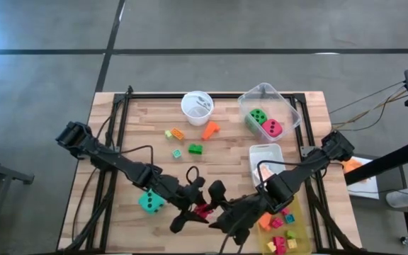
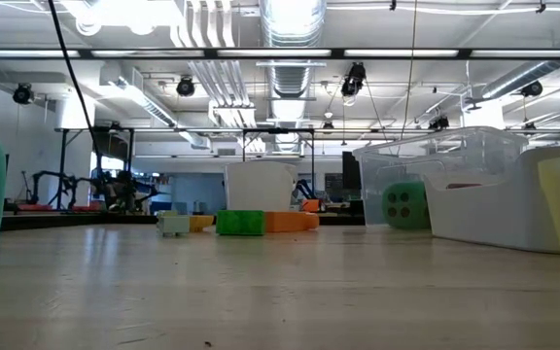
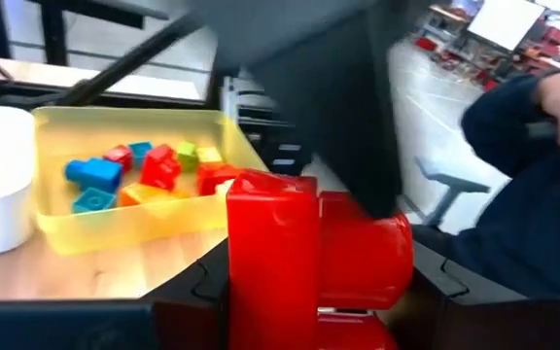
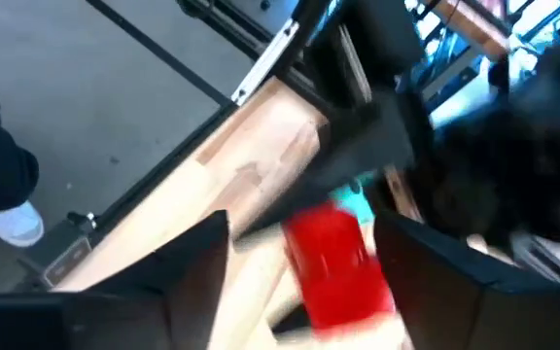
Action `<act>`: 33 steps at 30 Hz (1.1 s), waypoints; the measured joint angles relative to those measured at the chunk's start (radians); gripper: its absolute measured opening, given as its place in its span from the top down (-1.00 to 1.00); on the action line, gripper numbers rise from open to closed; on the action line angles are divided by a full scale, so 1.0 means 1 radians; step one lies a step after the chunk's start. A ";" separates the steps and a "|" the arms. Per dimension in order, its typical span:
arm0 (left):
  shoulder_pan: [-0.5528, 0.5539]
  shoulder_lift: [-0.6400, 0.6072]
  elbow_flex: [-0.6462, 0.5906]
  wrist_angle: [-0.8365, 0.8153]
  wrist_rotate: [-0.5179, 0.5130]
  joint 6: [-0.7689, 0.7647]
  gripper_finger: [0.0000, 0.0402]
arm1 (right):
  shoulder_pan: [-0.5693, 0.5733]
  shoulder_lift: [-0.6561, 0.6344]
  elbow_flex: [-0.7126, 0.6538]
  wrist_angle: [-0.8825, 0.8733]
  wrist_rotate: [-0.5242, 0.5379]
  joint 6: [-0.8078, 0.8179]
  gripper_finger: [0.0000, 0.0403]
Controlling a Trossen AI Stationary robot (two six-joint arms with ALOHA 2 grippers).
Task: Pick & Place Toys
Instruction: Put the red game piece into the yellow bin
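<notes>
Item: red plastic block (image 3: 304, 258), clamped in left claw (image 1: 198, 207) over wooden worktop (image 1: 154, 131); right claw (image 4: 304, 258), fingers apart, brackets it, seemingly for handover toward yellow plastic bin (image 3: 115, 219).

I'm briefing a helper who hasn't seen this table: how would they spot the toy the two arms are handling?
Start at the yellow bin at the table's near right corner, then look just left of it, where the left gripper and right gripper meet. Between them sits a red block, held in the left gripper. It is the only red toy outside a bin; the teal die nearby is larger.
</notes>
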 joint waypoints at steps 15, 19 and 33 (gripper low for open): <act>-0.001 0.000 0.000 -0.002 0.022 -0.023 0.18 | 0.008 0.052 -0.002 -0.042 0.015 -0.190 -0.46; -0.001 -0.001 0.000 -0.001 0.023 -0.023 0.18 | 0.012 0.048 -0.002 -0.040 0.015 -0.193 -0.46; -0.004 -0.002 0.003 -0.081 0.027 -0.133 0.17 | 0.026 0.045 0.009 -0.132 0.056 -0.220 -0.46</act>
